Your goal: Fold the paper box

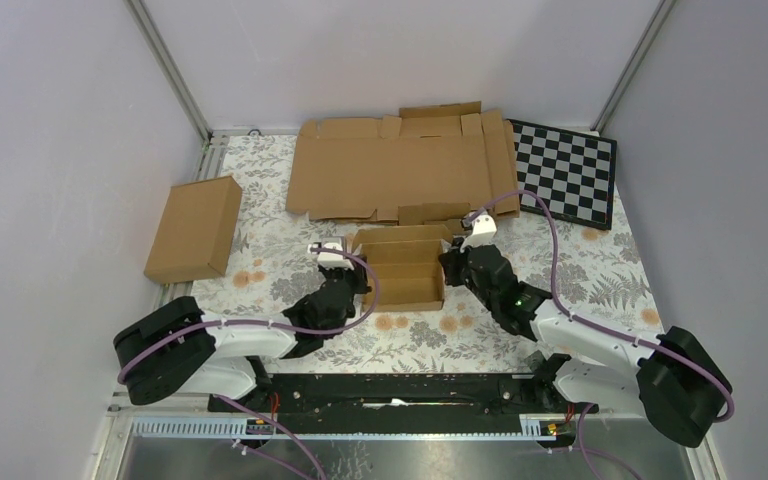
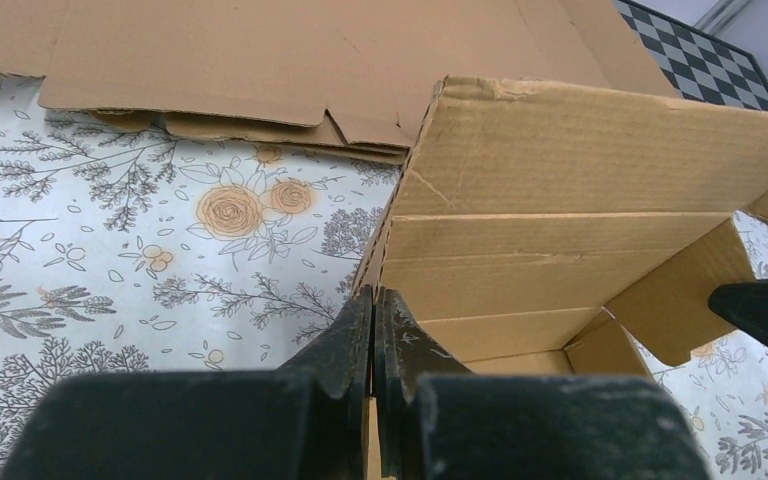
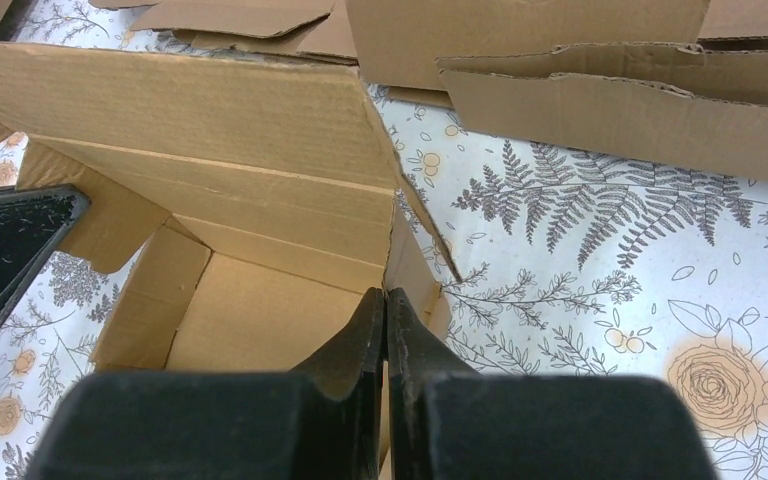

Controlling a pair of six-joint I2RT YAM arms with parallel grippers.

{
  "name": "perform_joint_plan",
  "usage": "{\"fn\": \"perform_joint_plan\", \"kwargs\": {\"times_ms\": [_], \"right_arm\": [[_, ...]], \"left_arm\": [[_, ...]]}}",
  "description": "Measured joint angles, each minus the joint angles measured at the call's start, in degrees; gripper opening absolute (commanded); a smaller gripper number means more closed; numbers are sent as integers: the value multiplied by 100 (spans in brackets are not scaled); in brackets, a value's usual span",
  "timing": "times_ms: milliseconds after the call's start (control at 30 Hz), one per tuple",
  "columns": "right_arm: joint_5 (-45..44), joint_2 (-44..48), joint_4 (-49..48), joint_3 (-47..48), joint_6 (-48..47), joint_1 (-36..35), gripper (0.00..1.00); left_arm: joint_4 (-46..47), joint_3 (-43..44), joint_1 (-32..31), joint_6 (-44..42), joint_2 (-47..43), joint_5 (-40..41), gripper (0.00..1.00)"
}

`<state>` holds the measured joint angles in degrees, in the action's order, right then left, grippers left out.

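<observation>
As the left tool (image 2: 372, 300) and right tool (image 3: 385, 300) each clamp a side wall to hold it upright, the paper box (image 1: 405, 285) sits half-formed at centre frame on the worktop (image 1: 600, 270)

The paper box (image 1: 405, 272) is matt brown corrugated cardboard, its faces finely ribbed. The table cover (image 1: 600, 270) is smooth and flower-printed. The right gripper (image 3: 385, 300) is scuffed matt black plastic.

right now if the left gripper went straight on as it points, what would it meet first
The paper box itself: the left gripper, shut on its left wall, points along that wall toward the raised back panel. Beyond lies the wide cardboard sheet; depth is unclear.
</observation>
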<state>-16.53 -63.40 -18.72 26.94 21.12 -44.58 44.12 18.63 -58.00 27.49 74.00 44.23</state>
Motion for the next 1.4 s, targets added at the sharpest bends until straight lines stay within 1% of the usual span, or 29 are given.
{"fn": "perform_joint_plan", "kwargs": {"times_ms": [67,100,167,200,267,367,467,500,633,733,833,933,1000,1033,1133,1200,1300,1400], "right_arm": [[-22,20,50,0,35,0,0],[-39,17,87,0,37,0,0],[-57,2,175,-9,31,-2,0],[-59,-20,186,-22,17,-4,0],[-68,-76,179,-42,-37,-31,0],[-81,-94,96,-72,-149,-68,0],[-76,-90,-173,-170,-284,-85,0],[-76,-72,-284,-234,-326,-87,0],[-79,-9,-575,-442,-431,-87,0],[-74,-9,-691,-503,-483,-90,0],[-72,-7,-785,-557,-507,-92,0],[-46,-7,-820,-573,-527,-92,0],[-35,-7,-820,-573,-542,-92,0],[-33,-4,-820,-573,-549,-92,0],[-28,7,-815,-573,-566,-92,0],[-24,13,-813,-573,-577,-92,0],[-17,15,-809,-573,-592,-92,0],[-2,15,-782,-568,-592,-92,0]], "left_arm": [[-2,-15,-52,46,0,4,0],[-50,-15,-74,79,0,2,6],[-249,-15,-133,181,0,-20,21],[-437,0,-162,291,-7,-48,27],[-872,61,-201,461,-31,-170,43],[-1856,271,-236,765,-282,-494,60],[-2990,553,-249,1075,-846,-868,74],[-3289,621,-251,1145,-1040,-981,77],[-4538,855,-258,1440,-1888,-1434,81],[-5379,1126,-258,1482,-2347,-1696,85],[-6048,1604,-258,1261,-2643,-1878,93],[-6535,2321,-256,750,-2623,-1919,95],[-6793,2914,-195,236,-2345,-1998,95],[-6891,3289,-131,-33,-2105,-2107,93],[-7060,4393,256,-739,-1241,-2551,91],[-7101,4883,538,-1154,-688,-2935,90],[-7128,5132,796,-1635,-127,-3477,90],[-7165,5187,835,-2041,380,-3980,85]]}}
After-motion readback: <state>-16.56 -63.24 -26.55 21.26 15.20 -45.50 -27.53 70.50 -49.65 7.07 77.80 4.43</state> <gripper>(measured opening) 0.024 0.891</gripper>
